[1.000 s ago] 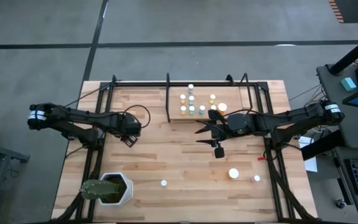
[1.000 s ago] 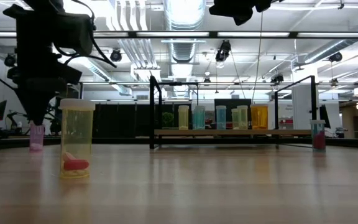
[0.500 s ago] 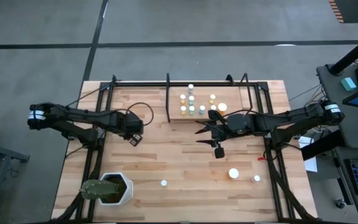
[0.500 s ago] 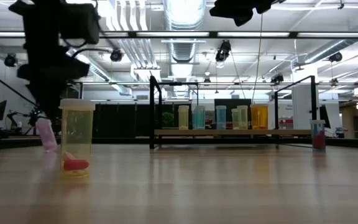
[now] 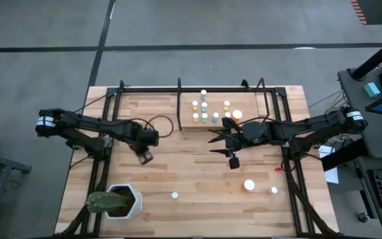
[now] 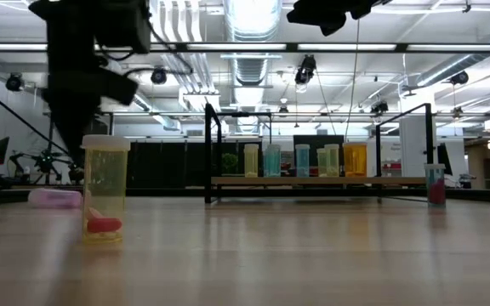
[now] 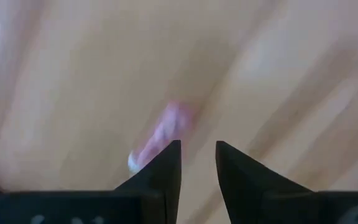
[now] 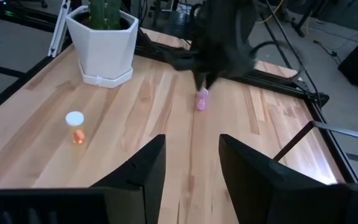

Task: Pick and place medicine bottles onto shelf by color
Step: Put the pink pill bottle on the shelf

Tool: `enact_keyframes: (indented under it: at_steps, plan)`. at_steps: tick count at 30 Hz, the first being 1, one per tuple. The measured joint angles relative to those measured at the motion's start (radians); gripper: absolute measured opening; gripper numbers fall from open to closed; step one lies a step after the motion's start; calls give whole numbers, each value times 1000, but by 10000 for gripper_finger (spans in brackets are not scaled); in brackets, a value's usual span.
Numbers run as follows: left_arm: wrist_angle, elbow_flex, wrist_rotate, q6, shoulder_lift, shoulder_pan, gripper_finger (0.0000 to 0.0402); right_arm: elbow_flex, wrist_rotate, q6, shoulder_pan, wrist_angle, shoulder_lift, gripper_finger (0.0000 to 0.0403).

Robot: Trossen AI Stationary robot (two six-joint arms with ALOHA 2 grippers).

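Pink bottle (image 6: 55, 198) flat on its side

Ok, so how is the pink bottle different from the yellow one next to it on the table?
The pink bottle lies on its side; the yellow bottle stands upright. The pink bottle is right by the left gripper; the yellow bottle has no gripper over it. The yellow bottle holds something red; the pink bottle shows nothing inside. Both rest on the tabletop, not the shelf.
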Motion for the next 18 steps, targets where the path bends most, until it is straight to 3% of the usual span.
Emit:
enact_keyframes:
  at_steps: [4, 11, 18]
  plan:
    - [-52, -5, 23, 131, 31, -1, 110, -2, 0, -10, 0, -3, 0, 139]
    - [30, -75, -31, 320, 90, 0, 199, -2, 0, -27, -1, -3, 0, 139]
    - [101, -105, -130, 359, 194, 0, 200, -2, 0, -37, -3, -9, 0, 139]
